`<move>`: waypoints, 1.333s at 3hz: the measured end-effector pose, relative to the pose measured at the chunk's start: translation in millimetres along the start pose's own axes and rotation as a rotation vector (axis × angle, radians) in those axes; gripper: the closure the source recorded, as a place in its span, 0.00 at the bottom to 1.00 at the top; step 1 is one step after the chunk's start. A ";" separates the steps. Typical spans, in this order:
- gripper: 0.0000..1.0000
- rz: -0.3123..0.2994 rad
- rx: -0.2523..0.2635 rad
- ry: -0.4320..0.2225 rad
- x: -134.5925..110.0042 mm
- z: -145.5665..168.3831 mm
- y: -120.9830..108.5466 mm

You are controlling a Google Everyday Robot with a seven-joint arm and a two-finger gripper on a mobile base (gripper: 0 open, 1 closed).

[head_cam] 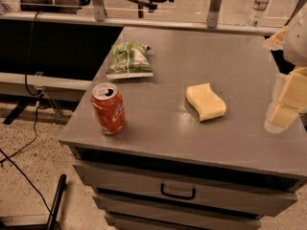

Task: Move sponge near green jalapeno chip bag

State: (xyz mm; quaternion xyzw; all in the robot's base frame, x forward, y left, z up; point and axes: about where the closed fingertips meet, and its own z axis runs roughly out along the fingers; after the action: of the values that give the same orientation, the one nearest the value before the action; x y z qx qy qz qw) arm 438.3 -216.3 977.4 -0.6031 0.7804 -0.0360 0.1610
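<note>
the sponge (206, 101) lies flat on the grey cabinet top (240, 147), a little right of the middle, its wavy sides running from far left to near right. it is pale yellow and thick, and nothing touches it. the green jalapeno chip bag (128, 60) lies flat and crinkled on the far left part of the same surface, close to the left edge. it is well apart from the sponge, with bare grey top between the two. a red soda can (108, 109) stands upright by the near left corner, its opened lid facing up. it is nearer than the bag and left of the sponge, touching neither. the gripper (287, 104) hangs at the right edge of the view, over the right side of the cabinet top, partly cut off by the frame. it is to the right of the sponge and apart from it, and i cannot tell whether it is spread apart or closed together. under the top there is a dark open slot, and below that a drawer with a dark handle (178, 192). a clear water bottle (259, 5) stands upright on the ledge at the far right, beyond the cabinet. black cables (33, 128) trail down to the speckled floor on the left.
</note>
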 end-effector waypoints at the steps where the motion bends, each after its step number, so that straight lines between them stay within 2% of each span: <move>1: 0.00 -0.001 0.000 -0.002 -1.1 0.3 -0.3; 2: 0.00 0.016 -0.004 -0.007 -8.4 16.9 -8.1; 3: 0.00 0.090 -0.034 -0.020 -21.4 56.5 -15.9; 4: 0.00 0.145 -0.075 -0.030 -33.7 84.6 -13.8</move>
State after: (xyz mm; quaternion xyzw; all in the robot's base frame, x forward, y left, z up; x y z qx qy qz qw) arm 483.4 -176.2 907.9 -0.5513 0.8202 0.0141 0.1521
